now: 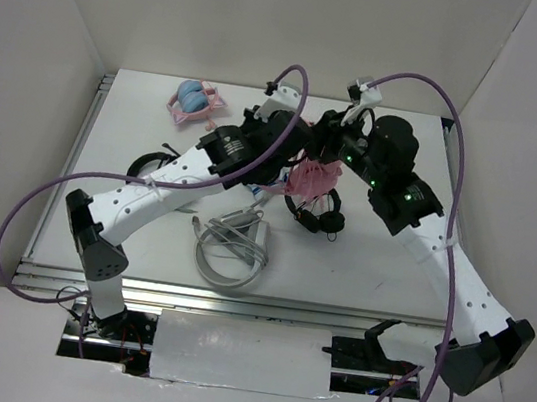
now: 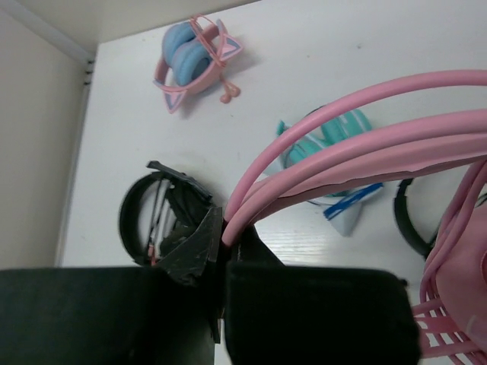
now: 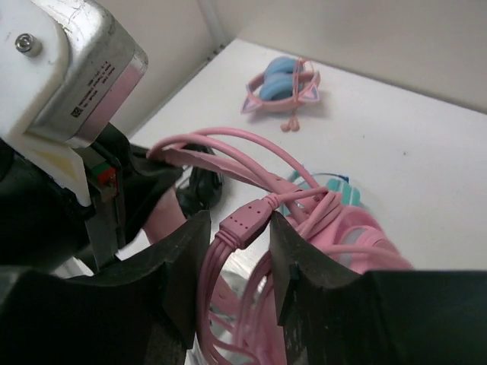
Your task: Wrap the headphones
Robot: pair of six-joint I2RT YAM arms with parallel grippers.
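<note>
While the large all-pink over-ear headphones (image 1: pixel 312 179) are hanging between the two arms over the middle of the white table (image 1: pixel 379 273), their long axis is lying roughly left to right across the top view. In the left wrist view, the pink headband (image 2: pixel 396 144) is sweeping away from the fingers in a long arc toward the right edge, where the padded pink body is sitting low in the corner. The left gripper (image 2: pixel 226 236) is pressing its jaws fully together on the near end of that headband, with a thinner pink loop rising beside it. The right gripper (image 3: pixel 240 228) is standing partly spread, its two black fingers (image 3: pixel 183 258) flanking a bundle of the thin pink cable (image 3: pixel 243 220). The ribbed plug end is sitting right between the tips; whether the pads are squeezing it cannot be told. On the table around them are lying a small pink pair with blue ear cups (image 2: pixel 194 61) at the far left, a teal pair (image 2: pixel 331 133) under the headband, a black pair (image 2: pixel 141 213) nearer the left gripper, and a grey coiled cord (image 1: pixel 230 256)
</note>
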